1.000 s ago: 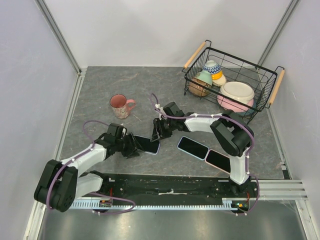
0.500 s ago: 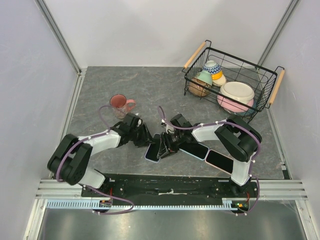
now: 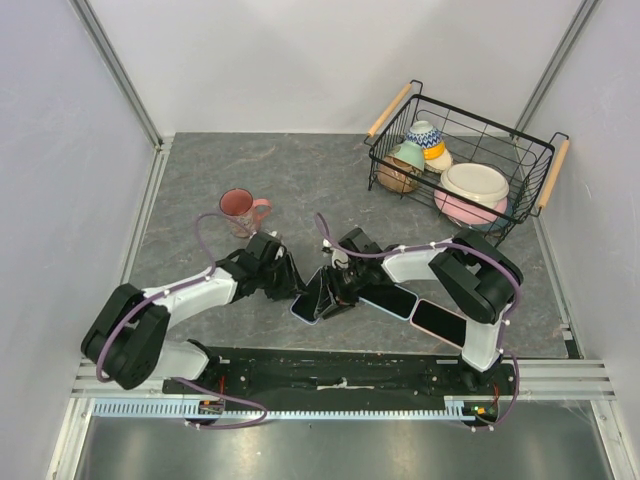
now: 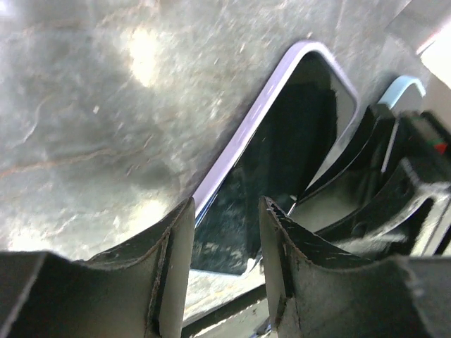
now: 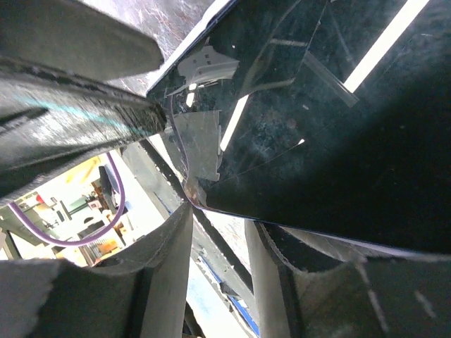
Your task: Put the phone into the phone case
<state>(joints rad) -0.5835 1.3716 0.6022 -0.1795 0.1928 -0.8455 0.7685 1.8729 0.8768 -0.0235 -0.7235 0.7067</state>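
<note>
The top external view looks steeply down from above and behind the arm bases and takes in the whole table (image 3: pixel 200 190). Both wrist views sit very close to the surface, peering out between the left fingers (image 4: pixel 169 274) and the right fingers (image 5: pixel 165 282). All three views share the dark phone (image 3: pixel 308 297)

You'll see a pink mug (image 3: pixel 240 208) standing upright on the grey table (image 3: pixel 200 170), and at far right a wire basket (image 3: pixel 390 110) holding several bowls (image 3: pixel 474 183)
</note>
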